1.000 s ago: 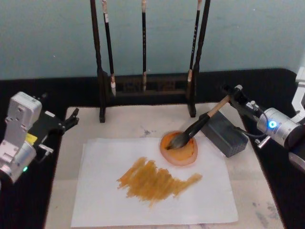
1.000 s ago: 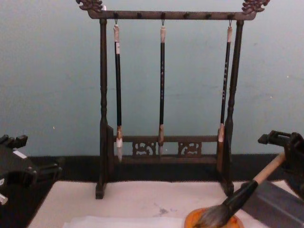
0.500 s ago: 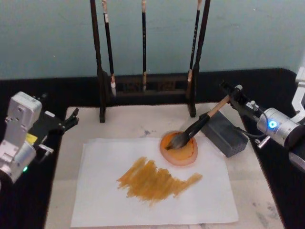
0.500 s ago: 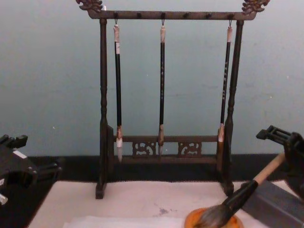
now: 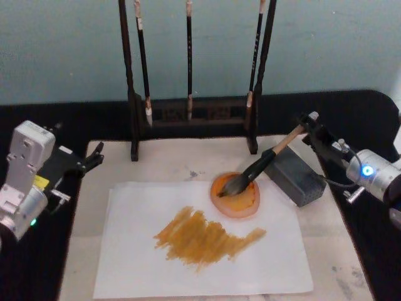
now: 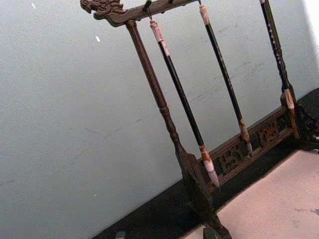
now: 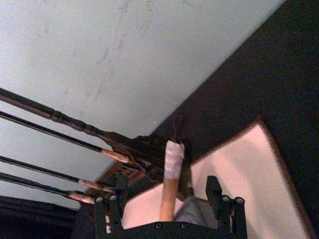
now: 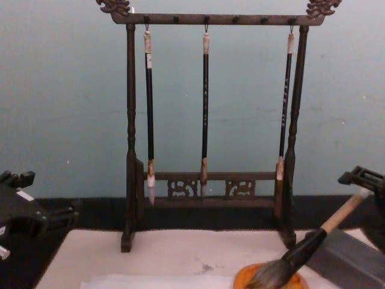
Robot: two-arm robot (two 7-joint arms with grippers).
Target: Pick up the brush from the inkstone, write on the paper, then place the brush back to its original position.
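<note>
Well, the paper (image 5: 276,263) lies flat, streaked with ochre. My left gripper (image 5: 94,157) sits parked left of it, and it is open and empty. My right gripper (image 5: 311,128) is released, straddling the handle end of the brush (image 5: 258,168). Its bristles rest in the inkstone (image 5: 247,205), and its ferrule leans on the grey block (image 5: 294,179).

Calligraphy workstation: carved brush rack (image 8: 130,120) w/ 3 hanging brushes (image 8: 205,108), pale mat (image 5: 182,160), bare teal wall (image 8: 66,90).

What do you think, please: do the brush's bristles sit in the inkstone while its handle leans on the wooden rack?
Not quite: in the head view the brush has its bristles in the inkstone, but its handle leans on the grey rectangular block.
</note>
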